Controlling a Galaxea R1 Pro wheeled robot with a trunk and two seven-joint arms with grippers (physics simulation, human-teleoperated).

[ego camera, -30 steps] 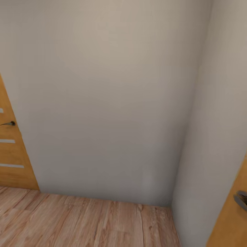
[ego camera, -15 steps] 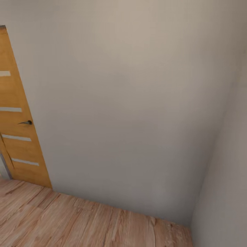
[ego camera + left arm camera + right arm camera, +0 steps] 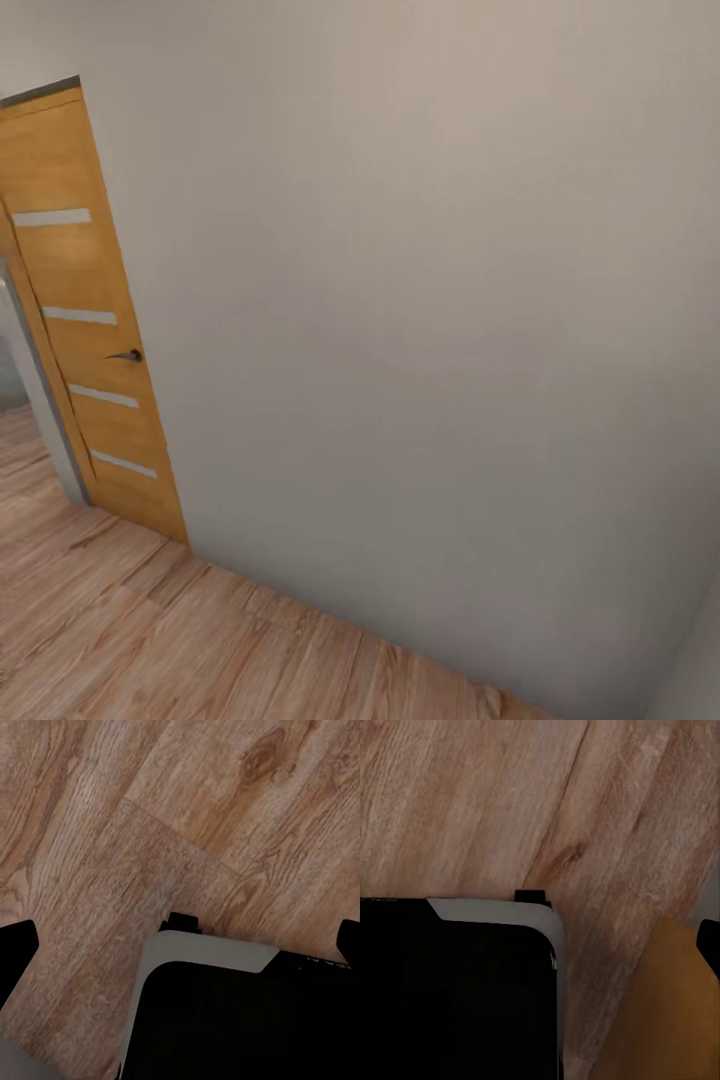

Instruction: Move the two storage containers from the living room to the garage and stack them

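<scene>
No red-orange storage containers in frame, so I can't say where they are. Head view: plain cream wall (image 3: 420, 300) close ahead, orange wooden door with pale horizontal strips (image 3: 90, 320) beside it, light wood plank floor (image 3: 150, 640) below. Looks like transit between rooms, not handling. Both wrist cameras look straight down past the robot's dark, white-edged base (image 3: 240, 1012) at the planks; arms seem to hang low for driving. Gripper state either side: cannot tell, and nothing visibly held.
</scene>
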